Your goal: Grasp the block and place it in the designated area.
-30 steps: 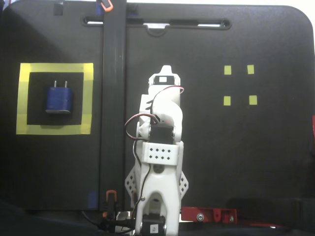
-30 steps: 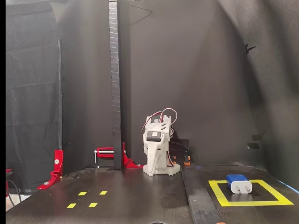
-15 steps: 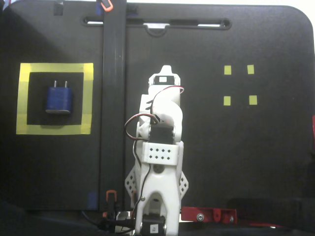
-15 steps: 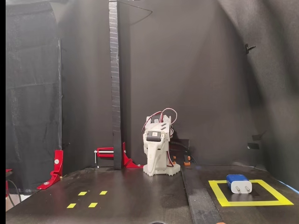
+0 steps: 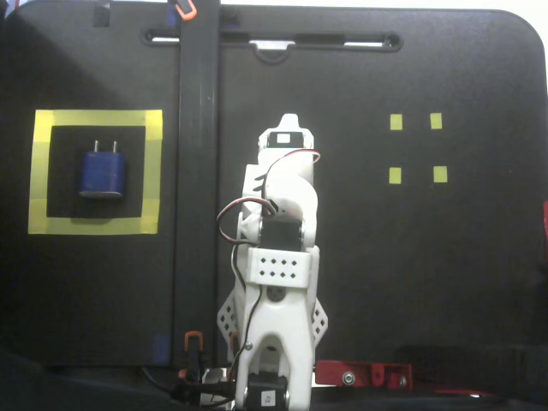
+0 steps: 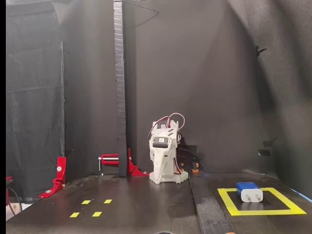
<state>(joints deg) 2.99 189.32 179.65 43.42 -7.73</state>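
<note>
A black table (image 5: 445,282) fills the top view and the lower part of the front view, with a tall dark post (image 6: 120,92) standing at its far side. The white arm (image 5: 278,257) is folded over its base, well apart from everything else. The designated area (image 5: 154,171) is seen at the left from above and at the near right from the front. The block (image 5: 104,174) lies inside it, on the black surface, prongs pointing away from the arm's base. The gripper (image 6: 159,161) is tucked down; whether its jaws are parted cannot be told. Four small yellow squares (image 5: 416,147) lie on the opposite side.

White arm (image 5: 278,257) folded compactly over its base (end effector state unclear).
</note>
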